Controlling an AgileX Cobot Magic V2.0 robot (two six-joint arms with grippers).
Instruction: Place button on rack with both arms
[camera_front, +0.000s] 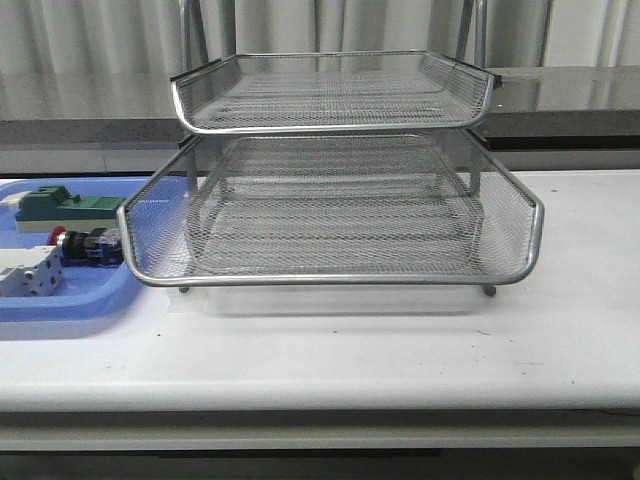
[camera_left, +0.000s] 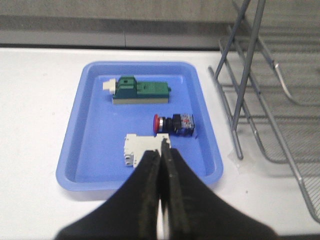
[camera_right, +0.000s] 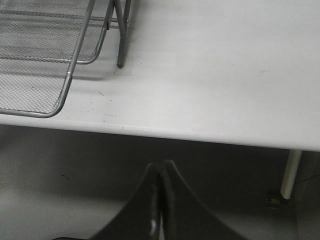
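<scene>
Here we are at the table, and nothing has been picked up yet. The button lies on its side in the blue tray at the left end of the table, red cap pointing left, blue rear block pointing right toward the rack. It sits between the green block on the far side and the white-grey block on the near side, just beside the latter but apparently not touching either.

The left gripper hangs above the near edge of the tray, jaws pressed together with nothing between them, its tips showing over the white-grey block. The right gripper is off past the near edge of the table, well right of the rack's leg, jaws likewise clenched and empty.

Now, the button itself: it looks small, hard and light, a rigid plastic-and-metal part, so I would judge there is little risk of crushing it. The trouble is the shape. The rounded red cap and silver collar look slick and likely to squirt out of a pinch. The black body or the squarer blue block seems the better place to grip, across its flat sides. It may roll on that round collar if nudged, and with the white-grey block so near, the fingers need to open and come down cleanly either side.

The rack's lower tray, pulled forward, offers a wide mesh landing spot.
</scene>
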